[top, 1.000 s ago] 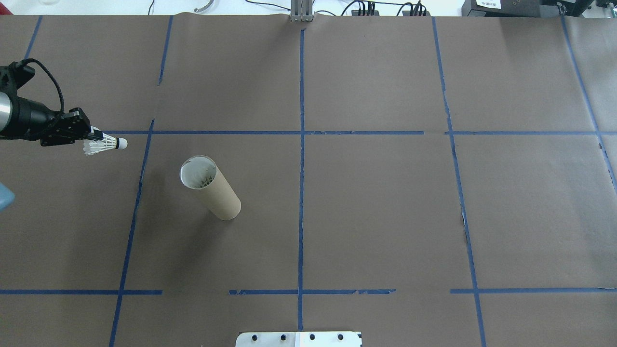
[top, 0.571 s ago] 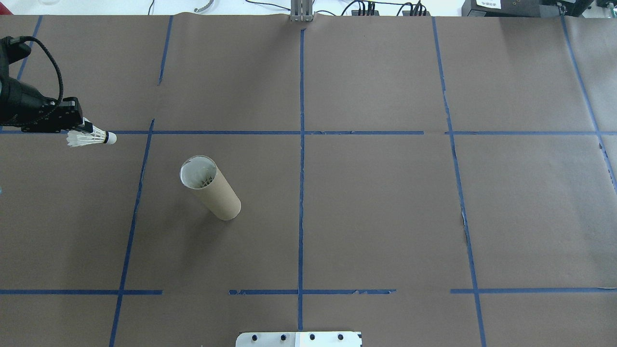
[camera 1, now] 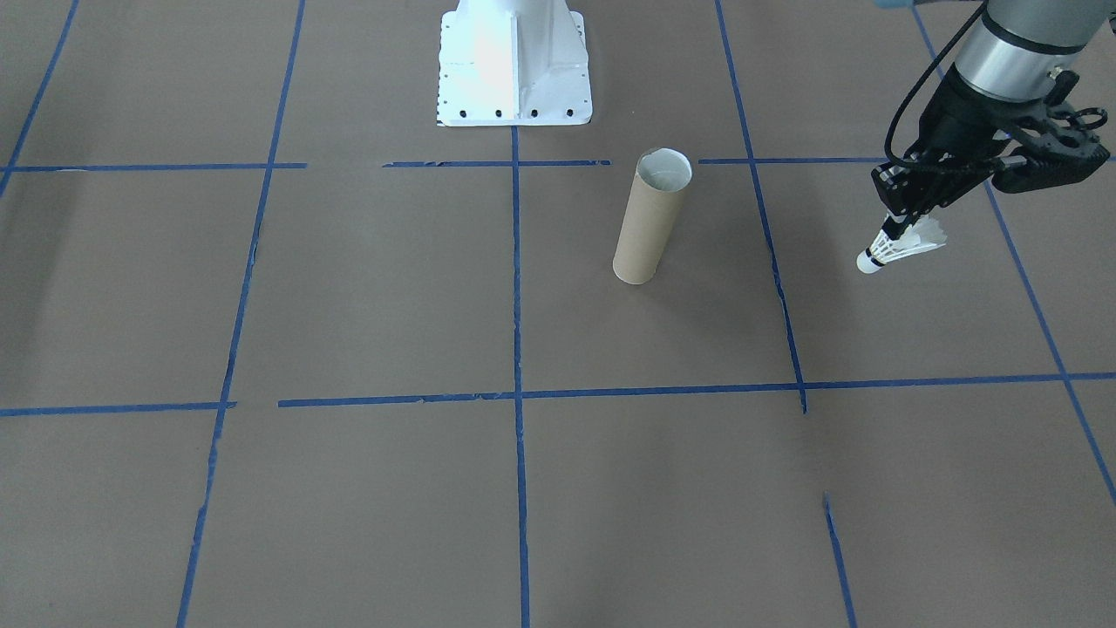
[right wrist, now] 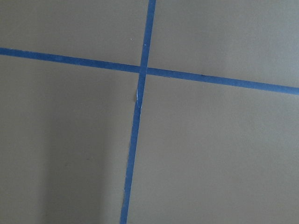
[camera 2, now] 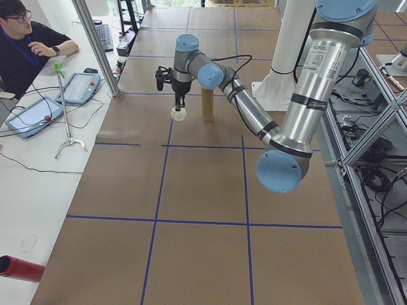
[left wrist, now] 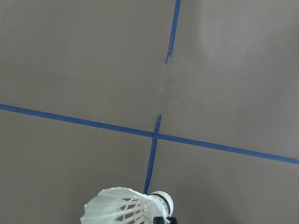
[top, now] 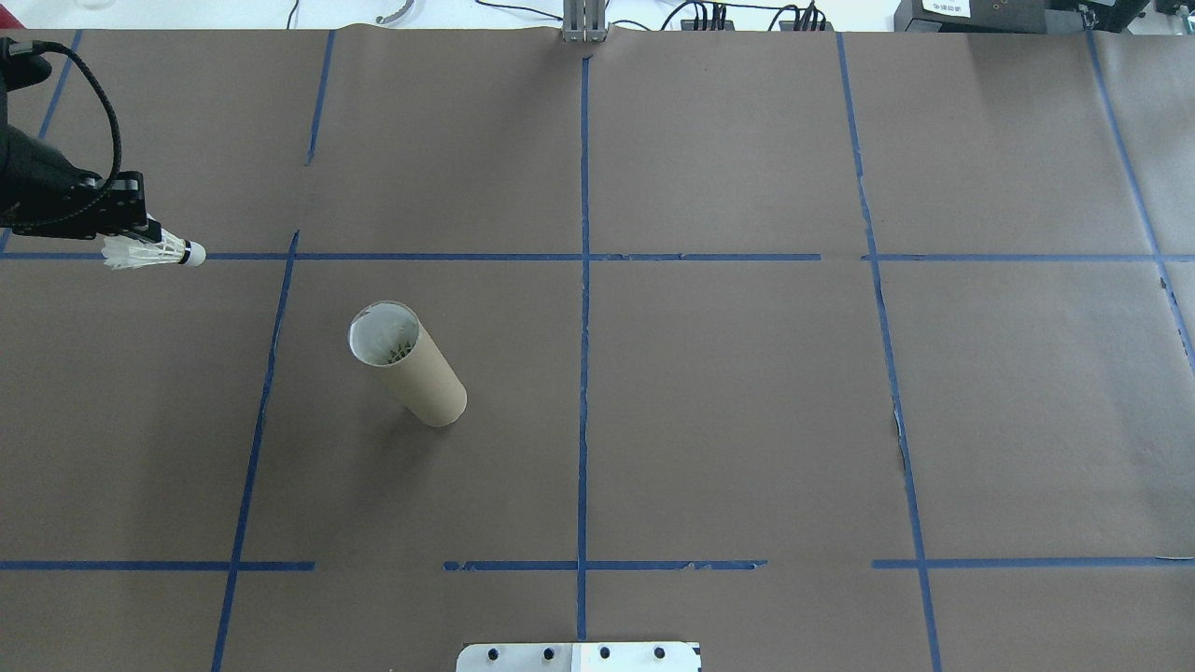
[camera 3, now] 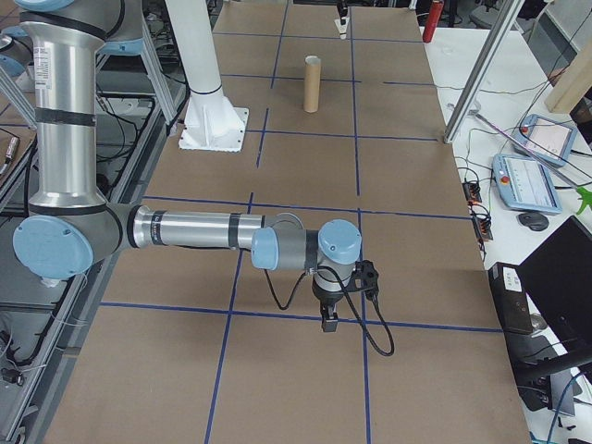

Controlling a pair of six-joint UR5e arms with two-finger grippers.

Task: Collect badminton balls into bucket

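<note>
1. Left gripper (camera 1: 898, 228), black two-finger type: pressed onto the small white feather shuttlecock (camera 1: 898, 248), pinching it near the neck where the skirt meets the white cork tip. A thin black band sits just behind the tip. The shuttlecock is off the table and lies roughly sideways, cork pointing away from the wrist, skirt toward it.
2. Left wrist view: only the skirt and cork (left wrist: 128, 209) show at the bottom edge, with brown table paper and blue tape lines (left wrist: 154, 135) beyond. The fingers are barely in that picture.
3. Outward from the gripper: the tall narrow brown cardboard tube (top: 408, 364) stands upright, well apart from the held shuttlecock, toward the table centre and nearer the robot base. Its open top shows a whitish inside with something feathery in it; my read is a shuttlecock already in there, not certain.
4. Progress, as judged: pick is done, shuttlecock secured and lifted. Left to do: carry it over the tube mouth, turn it cork down, release. Fit looks tight, skirt about as wide as the tube, so alignment matters.
5. Right gripper (camera 3: 329, 321): far from both, over bare paper at a tape crossing. It shows only in the right side view, so I cannot tell whether it is spread or closed. Nothing seen in it.
6. No other loose shuttlecocks visible on the table.
7. Writing: none legible on tube, shuttlecock or gripper. A label on the left arm in the left side view is too small to read.
</note>
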